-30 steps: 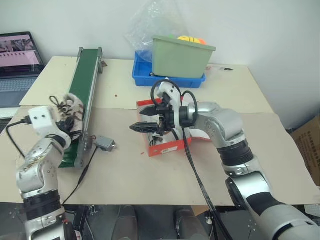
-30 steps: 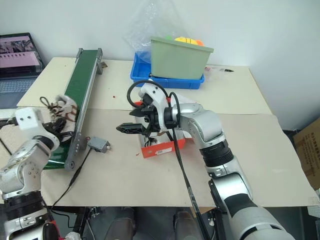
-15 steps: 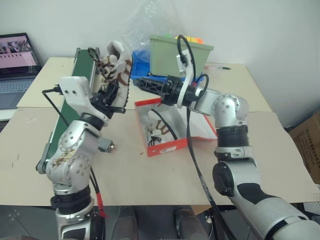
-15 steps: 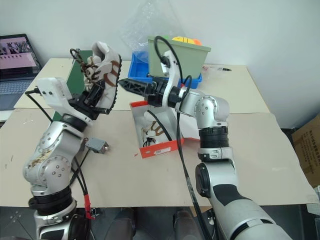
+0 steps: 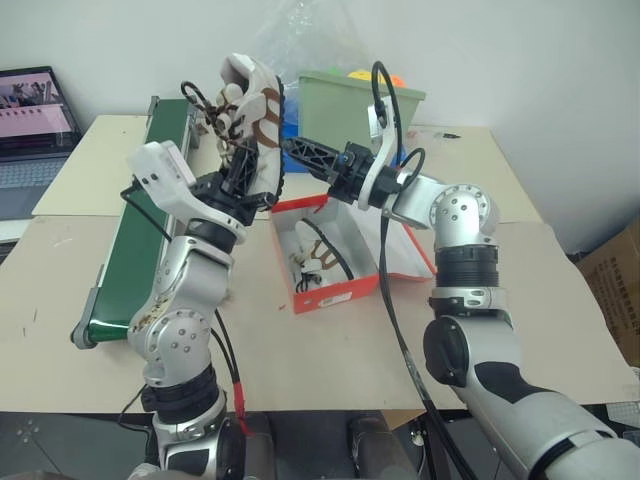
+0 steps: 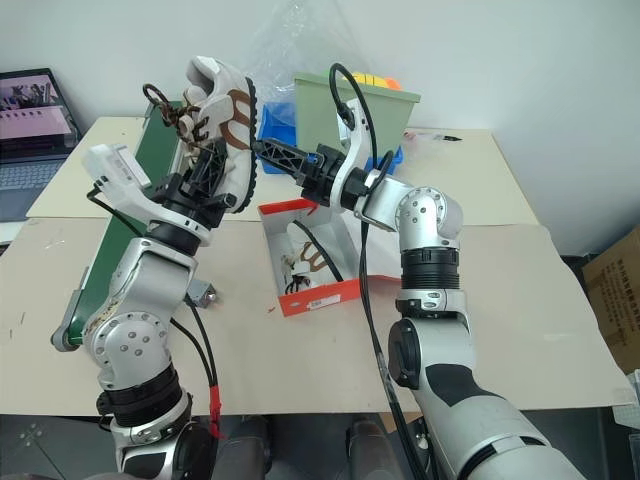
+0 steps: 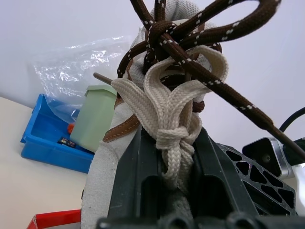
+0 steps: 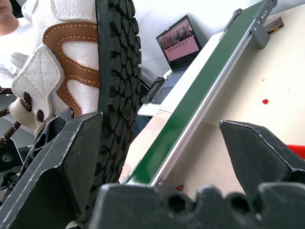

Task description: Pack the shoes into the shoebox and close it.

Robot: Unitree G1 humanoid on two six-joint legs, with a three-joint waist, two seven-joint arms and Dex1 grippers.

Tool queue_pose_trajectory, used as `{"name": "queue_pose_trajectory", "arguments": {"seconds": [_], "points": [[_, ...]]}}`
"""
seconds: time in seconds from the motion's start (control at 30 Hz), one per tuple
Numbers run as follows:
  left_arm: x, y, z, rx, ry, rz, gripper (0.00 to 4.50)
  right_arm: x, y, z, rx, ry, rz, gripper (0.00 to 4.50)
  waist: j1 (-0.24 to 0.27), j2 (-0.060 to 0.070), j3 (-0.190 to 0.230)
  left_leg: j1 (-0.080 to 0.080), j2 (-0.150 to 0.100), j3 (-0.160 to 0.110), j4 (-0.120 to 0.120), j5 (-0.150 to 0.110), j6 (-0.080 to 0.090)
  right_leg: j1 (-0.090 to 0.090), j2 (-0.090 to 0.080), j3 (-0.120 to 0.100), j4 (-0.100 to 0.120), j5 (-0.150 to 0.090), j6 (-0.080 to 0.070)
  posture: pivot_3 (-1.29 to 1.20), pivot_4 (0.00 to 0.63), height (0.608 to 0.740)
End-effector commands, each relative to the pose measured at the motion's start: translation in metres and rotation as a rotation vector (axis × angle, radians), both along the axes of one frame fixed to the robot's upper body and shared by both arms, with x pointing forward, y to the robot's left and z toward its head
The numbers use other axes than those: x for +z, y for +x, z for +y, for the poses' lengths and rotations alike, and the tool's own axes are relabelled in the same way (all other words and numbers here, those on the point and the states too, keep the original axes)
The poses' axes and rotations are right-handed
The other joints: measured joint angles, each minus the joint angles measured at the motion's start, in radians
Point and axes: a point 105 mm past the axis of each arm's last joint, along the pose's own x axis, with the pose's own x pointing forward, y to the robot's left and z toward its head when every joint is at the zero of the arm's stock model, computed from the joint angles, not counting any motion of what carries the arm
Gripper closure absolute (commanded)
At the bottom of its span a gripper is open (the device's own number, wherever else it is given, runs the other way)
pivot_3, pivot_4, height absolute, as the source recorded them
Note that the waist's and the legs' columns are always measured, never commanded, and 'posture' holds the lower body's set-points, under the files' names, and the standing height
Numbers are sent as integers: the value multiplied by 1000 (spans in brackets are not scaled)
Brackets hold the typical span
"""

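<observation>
My left gripper [image 5: 243, 172] is shut on a white shoe [image 5: 252, 110] with brown straps, clamped at its cream lace loop [image 7: 167, 125], and holds it high above the table. The dark laces [image 7: 190, 36] dangle loose. My right gripper [image 5: 292, 152] stands open beside the shoe's black sole [image 8: 116, 71], one finger [image 8: 66, 152] close to it. Below them the red shoebox [image 5: 340, 293] lies open on the table, its lid [image 5: 405, 258] folded back to the right. The other shoe [image 5: 312, 262] lies inside.
A green conveyor [image 5: 140, 220] runs along the table's left side. A green bin [image 5: 360, 105] sits in a blue tray [image 6: 272, 128] at the back, with a plastic bag [image 5: 300, 40] behind. A laptop [image 5: 35, 110] stands at far left.
My left gripper has lifted the shoe off the conveyor and swung it up and right, above the box. My right gripper rose out of the box toward the sole.
</observation>
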Motion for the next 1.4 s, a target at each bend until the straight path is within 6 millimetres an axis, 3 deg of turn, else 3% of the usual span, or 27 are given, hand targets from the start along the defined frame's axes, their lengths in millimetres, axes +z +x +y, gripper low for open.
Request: {"name": "queue_pose_trajectory", "arguments": {"seconds": [0.03, 0.2, 0.57, 1.2, 1.4], "points": [[13, -9, -12, -73, 8, -76, 3882, 18, -4, -2, 0, 17, -50, 0, 0, 0, 0, 0, 0, 0, 0, 0, 0, 0, 0, 0, 0, 0, 0, 0, 150, 740], [11, -7, -8, -72, 33, -78, 3882, 26, -8, -6, 10, 21, -60, 0, 0, 0, 0, 0, 0, 0, 0, 0, 0, 0, 0, 0, 0, 0, 0, 0, 150, 740], [12, -2, -11, -108, 93, -95, 3882, 33, -37, -5, 134, 7, -79, 0, 0, 0, 0, 0, 0, 0, 0, 0, 0, 0, 0, 0, 0, 0, 0, 0, 150, 740], [30, -4, -19, -110, 88, -132, 3882, 14, -32, 3, 112, -43, -73, 0, 0, 0, 0, 0, 0, 0, 0, 0, 0, 0, 0, 0, 0, 0, 0, 0, 150, 740], [29, -4, -14, -92, 85, -124, 3941, 18, -30, 3, 115, -15, -75, 1718, 0, 0, 0, 0, 0, 0, 0, 0, 0, 0, 0, 0, 0, 0, 0, 0, 150, 740]]}}
